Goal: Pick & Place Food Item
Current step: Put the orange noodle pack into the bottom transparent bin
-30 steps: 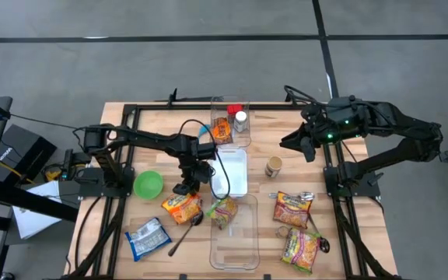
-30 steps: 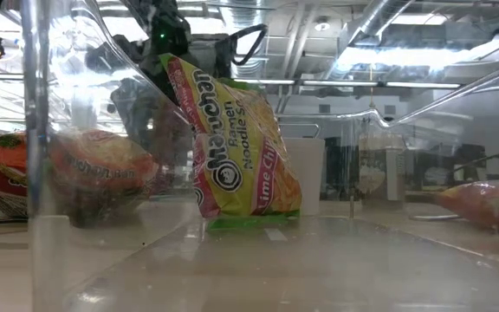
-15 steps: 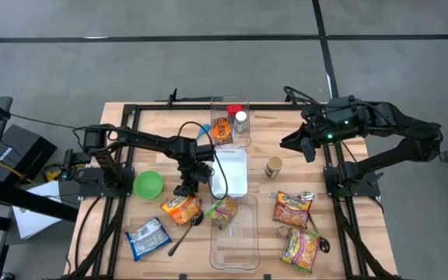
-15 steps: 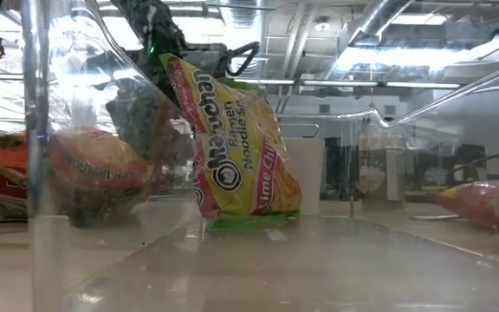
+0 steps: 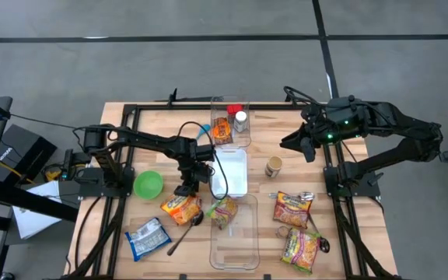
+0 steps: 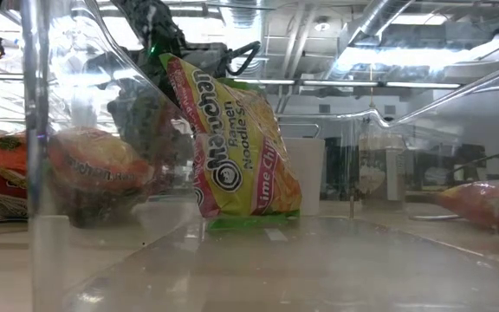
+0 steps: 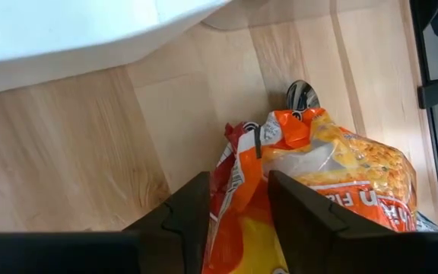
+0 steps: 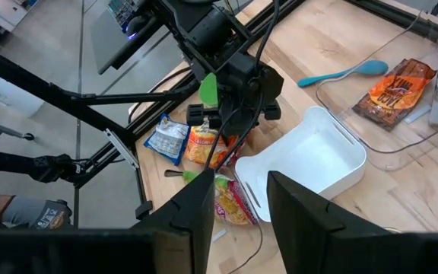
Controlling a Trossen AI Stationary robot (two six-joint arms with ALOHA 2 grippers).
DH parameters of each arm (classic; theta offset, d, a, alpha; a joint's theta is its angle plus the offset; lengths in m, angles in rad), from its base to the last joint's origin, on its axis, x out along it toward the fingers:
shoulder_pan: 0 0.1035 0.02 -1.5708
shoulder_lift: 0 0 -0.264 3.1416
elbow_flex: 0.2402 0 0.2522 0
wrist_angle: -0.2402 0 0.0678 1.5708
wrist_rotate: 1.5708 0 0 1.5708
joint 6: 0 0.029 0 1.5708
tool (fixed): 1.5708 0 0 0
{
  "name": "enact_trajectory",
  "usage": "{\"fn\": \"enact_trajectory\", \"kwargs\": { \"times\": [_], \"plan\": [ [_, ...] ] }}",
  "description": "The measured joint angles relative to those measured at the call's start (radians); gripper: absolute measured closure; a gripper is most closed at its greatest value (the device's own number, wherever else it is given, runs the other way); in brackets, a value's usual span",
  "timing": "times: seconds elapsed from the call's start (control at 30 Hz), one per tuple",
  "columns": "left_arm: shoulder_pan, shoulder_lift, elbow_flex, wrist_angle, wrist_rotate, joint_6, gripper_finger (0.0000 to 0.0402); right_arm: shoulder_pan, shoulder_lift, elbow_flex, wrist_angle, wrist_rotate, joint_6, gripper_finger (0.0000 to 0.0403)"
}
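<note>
Left wrist view: left pincer (image 7: 234,199) part open around orange noodle packet (image 7: 333,164).

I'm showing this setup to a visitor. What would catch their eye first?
Probably the left gripper, down at the table's middle with its fingers part open around the edge of an orange noodle packet beside the white tray. Next, the lime-chili ramen packet standing propped in the clear bin, while the right gripper hangs raised and open at the far right.
</note>
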Motion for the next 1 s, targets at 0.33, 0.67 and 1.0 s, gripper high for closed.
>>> {"fn": "enact_trajectory", "kwargs": {
  "times": [0.33,0.67,1.0],
  "plan": [
    [0.0,0.0,0.0,0.003,0.0,0.0,0.0355,0.0,0.0,0.0,-0.001,0.0,0.0,0.0287],
    [0.0,0.0,0.001,0.024,0.0,-0.007,0.04,0.0,0.0,0.0,-0.006,0.0,0.0,0.0287],
    [0.001,-0.003,0.001,0.013,-0.001,-0.041,0.0401,0.0,0.0,0.0,-0.006,0.0,0.0,0.0287]
  ]
}}
